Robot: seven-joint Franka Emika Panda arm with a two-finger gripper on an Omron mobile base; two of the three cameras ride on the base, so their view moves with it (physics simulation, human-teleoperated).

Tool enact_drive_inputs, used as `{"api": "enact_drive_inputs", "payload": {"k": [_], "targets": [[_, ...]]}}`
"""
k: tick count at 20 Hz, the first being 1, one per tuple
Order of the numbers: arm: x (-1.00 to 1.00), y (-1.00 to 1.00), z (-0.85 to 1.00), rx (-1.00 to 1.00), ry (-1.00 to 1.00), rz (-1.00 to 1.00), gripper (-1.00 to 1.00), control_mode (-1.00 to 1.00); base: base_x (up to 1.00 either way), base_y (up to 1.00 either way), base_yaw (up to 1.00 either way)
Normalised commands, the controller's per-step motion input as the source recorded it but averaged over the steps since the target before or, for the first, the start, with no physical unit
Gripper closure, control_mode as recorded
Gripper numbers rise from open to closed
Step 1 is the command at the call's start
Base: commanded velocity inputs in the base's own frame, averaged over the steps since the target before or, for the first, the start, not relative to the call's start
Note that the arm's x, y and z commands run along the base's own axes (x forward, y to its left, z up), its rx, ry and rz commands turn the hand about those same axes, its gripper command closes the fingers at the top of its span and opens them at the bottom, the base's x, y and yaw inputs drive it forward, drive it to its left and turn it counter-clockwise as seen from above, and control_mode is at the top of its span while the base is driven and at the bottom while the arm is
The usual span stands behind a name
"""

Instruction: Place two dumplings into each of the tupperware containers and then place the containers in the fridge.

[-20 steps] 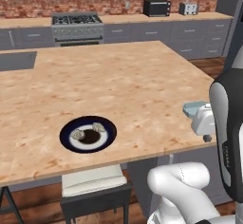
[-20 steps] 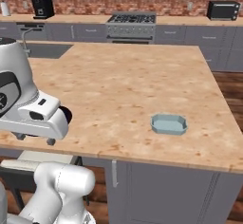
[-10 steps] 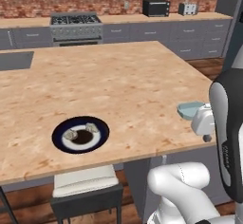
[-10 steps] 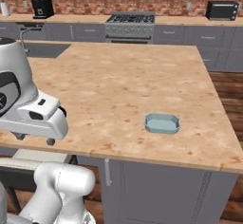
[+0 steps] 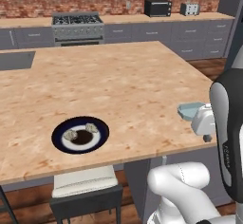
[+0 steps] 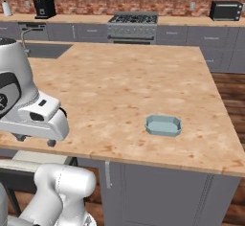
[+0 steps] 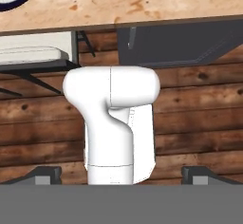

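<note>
Island counter (image 5: pixel 118 85) as landmark. Dumplings (image 5: pixel 80 132) sit on dark plate (image 5: pixel 59 140) near its front edge; pale blue tupperware container (image 6: pixel 163 125) lies well apart, toward the front right corner. Gripper (image 7: pixel 121 173) hangs about level with the counter edge, fingers spread wide, empty, presumably stowed for travel.

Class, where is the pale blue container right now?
The pale blue container sits on the wooden island counter near its front right edge, far right of the dark plate.
</note>
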Motion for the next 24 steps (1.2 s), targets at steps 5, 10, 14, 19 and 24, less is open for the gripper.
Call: {"api": "enact_drive_inputs", "payload": {"k": [5, 10, 14, 19, 24], "targets": [[0.00, 0.00, 0.00, 0.00, 0.00, 0.00, -1.00, 1.00, 0.03, -0.01, 0.00], [0.01, 0.04, 0.00, 0.00, -0.01, 0.00, -1.00, -1.00, 0.00, 0.00, 0.00], [0.90, 0.78, 0.00, 0.00, -0.01, 0.00, -1.00, -1.00, 0.00, 0.00, 0.00], [0.94, 0.72, -0.04, 0.01, 0.00, 0.11, -1.00, -1.00, 0.00, 0.00, 0.00], [0.50, 0.41, -0.23, 0.03, 0.00, 0.15, -1.00, -1.00, 0.00, 0.00, 0.00]]}}
